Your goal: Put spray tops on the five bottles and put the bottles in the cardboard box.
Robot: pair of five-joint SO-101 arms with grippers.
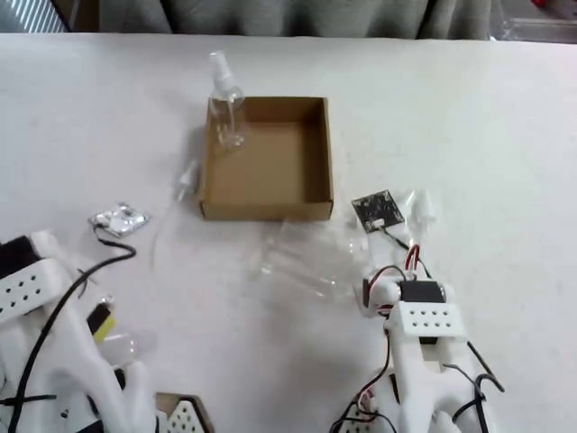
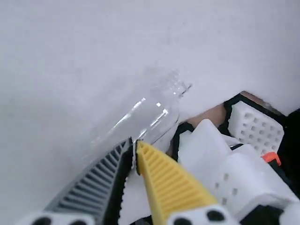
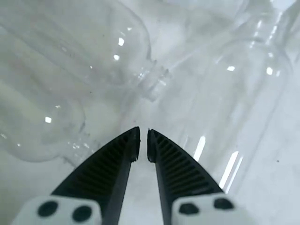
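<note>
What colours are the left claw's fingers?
One ribbed finger grey, the other yellow; clearest in left wrist view.

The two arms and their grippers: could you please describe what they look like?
Both are white plastic with panels of round holes. The left arm trails a thick black cable; the right arm carries thin red and black wires. The left gripper has one grey and one yellow ribbed finger; the right gripper has two black ribbed fingers.

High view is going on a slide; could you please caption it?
One capped bottle stands in the box; uncapped bottles lie on the table before it.
</note>
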